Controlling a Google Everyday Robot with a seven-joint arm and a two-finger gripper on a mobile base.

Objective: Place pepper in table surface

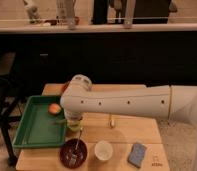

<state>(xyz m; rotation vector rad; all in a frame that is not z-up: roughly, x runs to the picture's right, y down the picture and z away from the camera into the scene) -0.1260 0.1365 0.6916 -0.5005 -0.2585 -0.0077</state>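
Note:
My gripper [72,120] hangs from the white arm's wrist [78,92] at the right rim of the green tray [32,131]. It is shut on the pepper [60,121], of which a slim dark green end shows toward the tray. A light-green cup [74,124] stands right behind or under the fingers and partly blends with them. The tan wooden table surface [127,131] spreads to the right of the gripper.
An orange round item [54,108] lies in the tray. A dark bowl [73,152] with a utensil, a white cup [103,150] and a blue-grey sponge [137,154] line the front edge. A thin yellowish stick [112,120] lies mid-table. A dark counter runs behind.

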